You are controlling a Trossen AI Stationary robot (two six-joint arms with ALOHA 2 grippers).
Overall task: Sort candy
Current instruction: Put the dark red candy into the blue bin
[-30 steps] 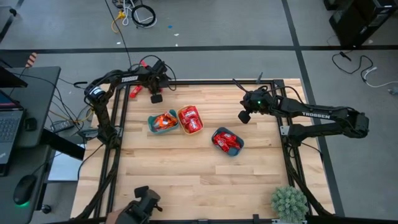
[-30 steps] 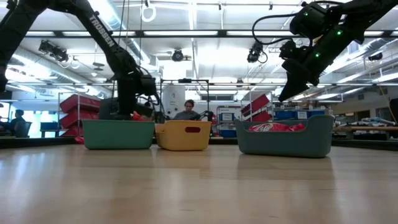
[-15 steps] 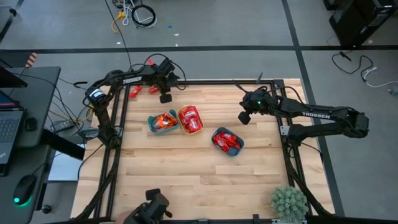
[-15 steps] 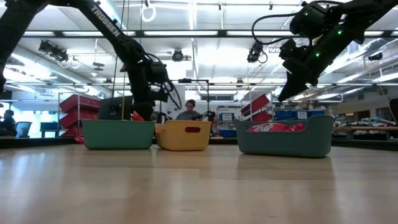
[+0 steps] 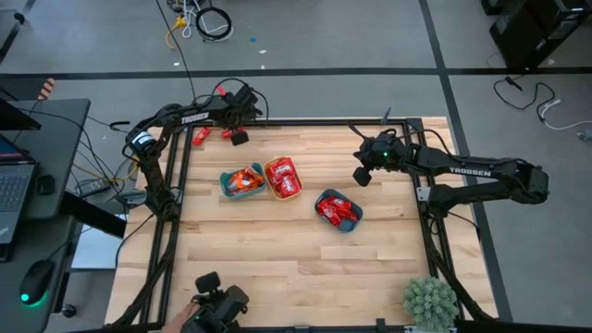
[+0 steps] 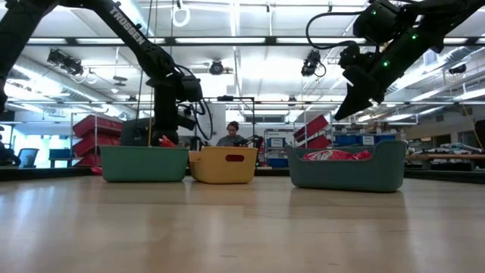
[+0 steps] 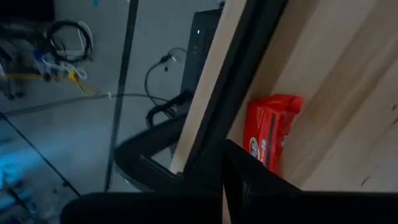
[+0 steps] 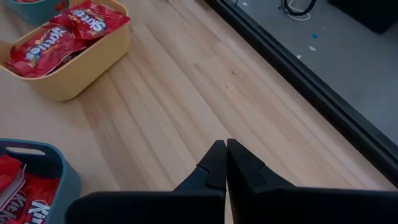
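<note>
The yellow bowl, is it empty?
No, the yellow bowl holds red candy packs, seen plainly in the right wrist view.

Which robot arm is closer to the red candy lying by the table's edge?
Left. The left gripper hangs right by the red candy at the table's far left edge; the right gripper hovers far away over bare wood.

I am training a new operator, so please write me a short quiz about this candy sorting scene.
1. True or false: the right end effector is shut and empty.
2. What colour is the candy beside the left end effector?
3. Which bowl is nearest the right end effector: A teal, B yellow, C blue bowl?
Key: 1 true; 2 red; 3 C.
</note>
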